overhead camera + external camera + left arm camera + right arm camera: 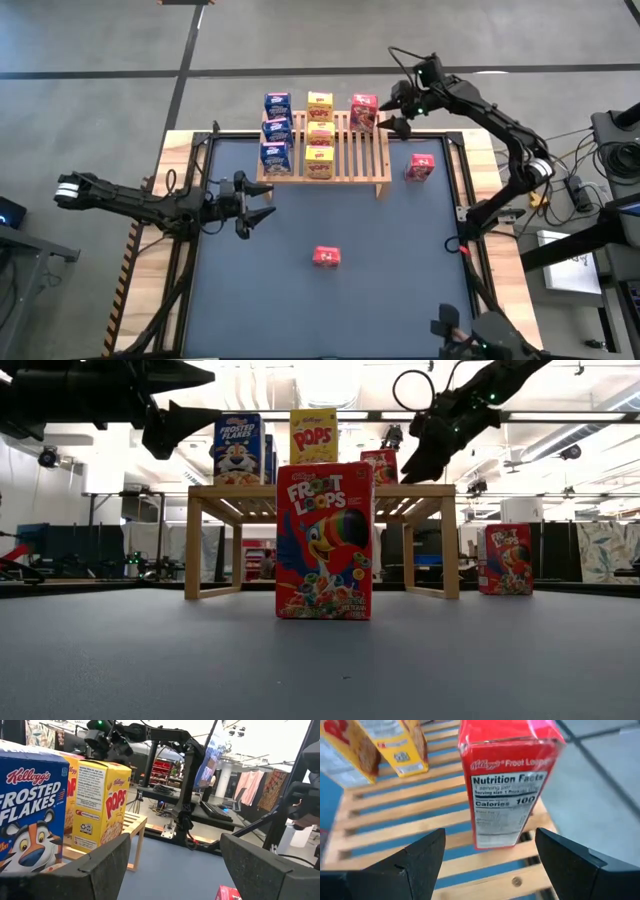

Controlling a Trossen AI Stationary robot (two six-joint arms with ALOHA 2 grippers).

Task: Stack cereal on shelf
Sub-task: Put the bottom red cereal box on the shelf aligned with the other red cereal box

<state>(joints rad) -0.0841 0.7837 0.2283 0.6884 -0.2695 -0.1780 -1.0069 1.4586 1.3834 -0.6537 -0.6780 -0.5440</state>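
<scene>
The shelf point(350, 155) stands at the table's far side. On its slats stand three blue cereal boxes point(276, 130), three yellow ones point(320, 135) and one red box point(507, 785), upright at the far right corner. My right gripper point(487, 865) hangs open just right of that red box point(363, 110), both fingers short of it and clear of it. Two more red boxes stand on the table, one point(421, 167) right of the shelf and one point(326, 257) in the middle. My left gripper point(265, 205) is open and level, left of the shelf's near corner.
The dark table mat point(380, 300) lies bare around the middle red box point(325, 540). The shelf's right columns of slats point(395, 820) are bare in front of the red box. Cables and gear point(575, 190) sit off the table's right edge.
</scene>
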